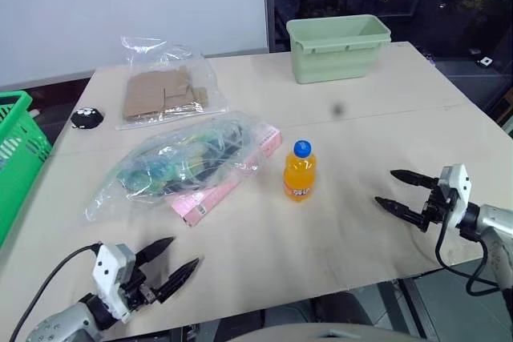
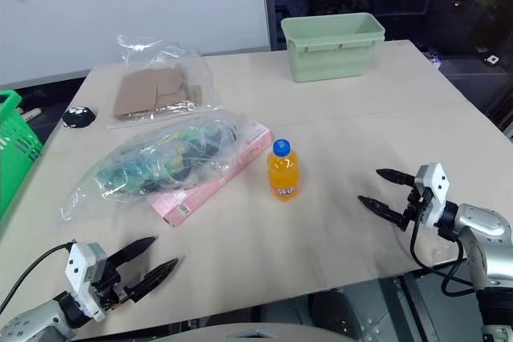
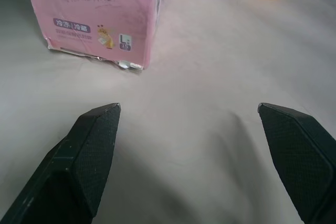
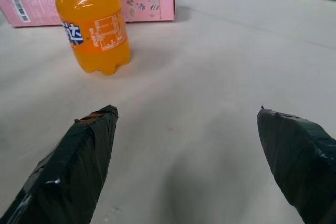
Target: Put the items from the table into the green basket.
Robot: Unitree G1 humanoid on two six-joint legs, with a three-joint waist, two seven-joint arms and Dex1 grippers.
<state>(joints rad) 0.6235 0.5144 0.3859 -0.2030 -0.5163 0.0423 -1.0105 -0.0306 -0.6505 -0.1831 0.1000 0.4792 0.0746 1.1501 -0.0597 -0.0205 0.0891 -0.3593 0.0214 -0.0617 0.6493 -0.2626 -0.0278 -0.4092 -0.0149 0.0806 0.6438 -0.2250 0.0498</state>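
Risk first: orange bottle stands upright and narrow near tabletop centre, so a glancing approach by the right hand would likely tip it and send it rolling. Crinkly clear bag lies draped over the pink-and-white carton; a grab at either could drag the other, and the slack film may slip from the fingers. Green basket sits off the tabletop's edge at 9 o'clock, close to the bag's left end but well apart from the bottle, so the bottle's carry is long and a drop short of it seems possible. Right hand at 4 o'clock, fingers spread wide, holding nothing, pointed toward the bottle. Left hand at 7 o'clock, likewise wide open and empty, facing the carton's near end. Bottle: blue cap, printed label, full of orange drink. Carton: long, pink, its near end scuffed. Bag: greenish and dark contents, heavily wrinkled. Nothing is in the basket that I can see; task looks unstarted
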